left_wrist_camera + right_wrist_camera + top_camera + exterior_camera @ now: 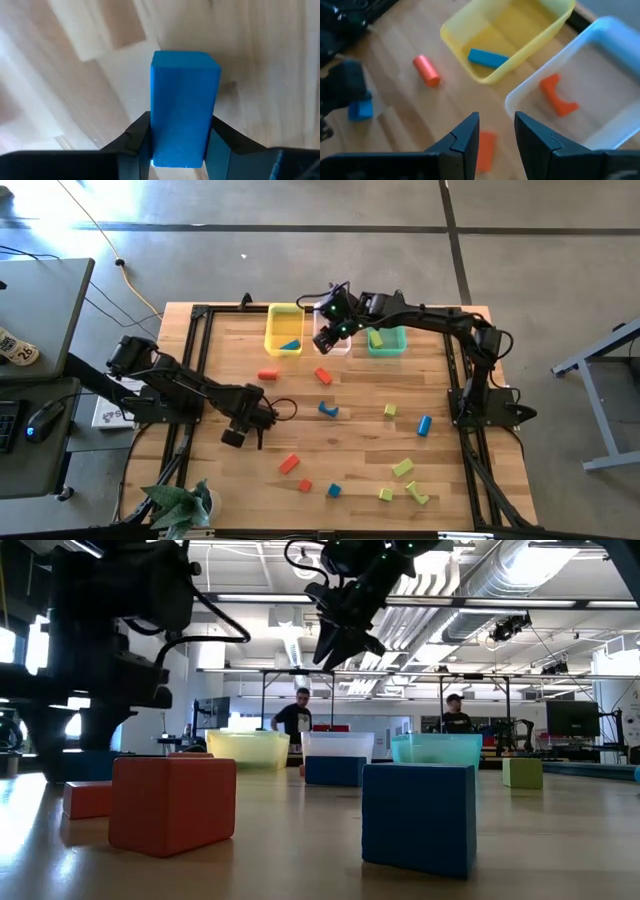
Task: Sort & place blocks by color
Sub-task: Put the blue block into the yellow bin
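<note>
Left gripper [182, 145] is clamping a blue bar block [184, 107] by its long flat sides, low over the bare wood well toward the near-left of the yellow tray [284, 330]. Stiff, light and smooth-faced, such a block is probably best taken squarely across parallel faces, as now. Right gripper [496, 131] is hovering beside the yellow tray, over the clear tray [600, 95], fingers apart and empty. That yellow tray is holding a blue bar [487, 57]; the clear one an orange arch [558, 96]; the teal tray [388, 342] a yellow-green block [376, 338].

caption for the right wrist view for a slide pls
Right gripper open above the table, a red-orange arch in the clear tray, a blue bar in the yellow tray.
</note>
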